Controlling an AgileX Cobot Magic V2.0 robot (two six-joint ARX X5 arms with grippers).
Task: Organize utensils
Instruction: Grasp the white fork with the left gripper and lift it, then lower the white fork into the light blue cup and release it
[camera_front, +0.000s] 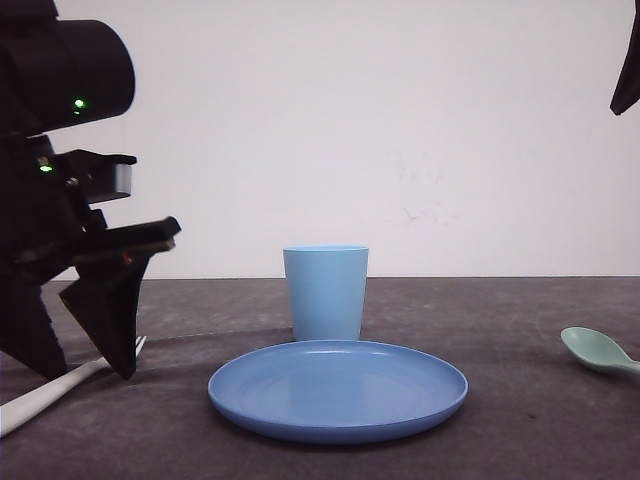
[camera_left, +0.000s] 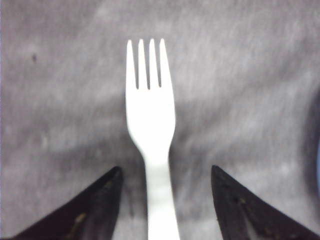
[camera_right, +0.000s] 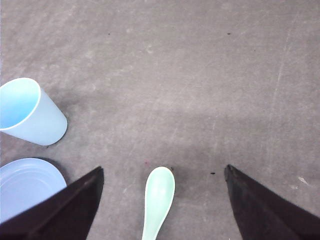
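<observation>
Left wrist view: fork (camera_left: 150, 120) flat on table (camera_left: 250, 75), handle centred between spread fingers of left gripper (camera_left: 165, 200), long axis along the reach. Spoon (camera_right: 159, 197) likewise on table, well below released right gripper (camera_right: 162, 200) (both unclamped).

Lab bench — bare white wall (camera_front: 400, 130).

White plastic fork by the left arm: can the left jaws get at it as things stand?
Probably yes. The left gripper is open, its jaws either side of the slim white plastic fork's handle, which lies flat on the dark grey table with nothing between them.
</observation>
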